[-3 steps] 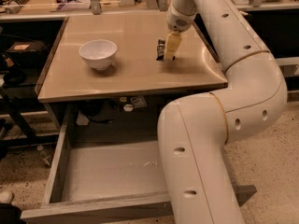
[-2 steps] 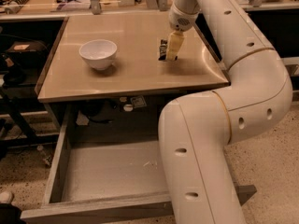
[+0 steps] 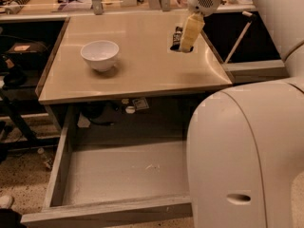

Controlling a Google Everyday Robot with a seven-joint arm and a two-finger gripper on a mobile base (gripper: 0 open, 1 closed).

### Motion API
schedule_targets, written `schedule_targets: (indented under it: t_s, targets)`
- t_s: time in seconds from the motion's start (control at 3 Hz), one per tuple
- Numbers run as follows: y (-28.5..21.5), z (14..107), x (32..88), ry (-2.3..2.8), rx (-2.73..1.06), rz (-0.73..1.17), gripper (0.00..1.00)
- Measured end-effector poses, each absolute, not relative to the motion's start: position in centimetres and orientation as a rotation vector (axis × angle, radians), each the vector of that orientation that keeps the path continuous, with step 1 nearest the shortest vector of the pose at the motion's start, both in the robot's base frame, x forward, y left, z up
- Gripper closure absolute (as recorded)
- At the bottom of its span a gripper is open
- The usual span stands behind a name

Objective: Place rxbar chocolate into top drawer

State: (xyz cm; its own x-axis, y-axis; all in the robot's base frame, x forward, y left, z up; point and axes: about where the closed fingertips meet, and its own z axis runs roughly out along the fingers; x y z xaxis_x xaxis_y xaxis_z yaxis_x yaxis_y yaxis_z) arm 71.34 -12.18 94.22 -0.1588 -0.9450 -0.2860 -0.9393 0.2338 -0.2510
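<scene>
Gripper (image 3: 185, 44) hangs over the far right part of the desk (image 3: 142, 70), reaching down from the top of the view on a pale wrist; its jaws are clenched on the rxbar chocolate (image 3: 176, 36), which shows as a dark narrow strip against the left side of the nearer pale finger; whether the bar's lower end touches the desk I cannot tell. White bowl (image 3: 99, 55) stands upright on the left half of the desk, well apart from the bar and the gripper. Below the desk's front edge the top drawer (image 3: 109, 213) is pulled wide open toward the camera — grey wood-grain walls, flat grey bottom with a few pale specks, nothing lying inside that can be seen; its right part is hidden behind the robot's bulky white arm (image 3: 247, 156), which fills the lower right of the view. Cables and small odds sit in the dark gap under the desk — too dim to name.
</scene>
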Motion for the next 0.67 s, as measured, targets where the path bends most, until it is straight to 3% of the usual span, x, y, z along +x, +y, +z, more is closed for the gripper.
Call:
schedule_targets:
  t_s: [0.67]
  targets:
    - [-12.1,93.6,69.9,2.177,-1.724,0.006,1.0]
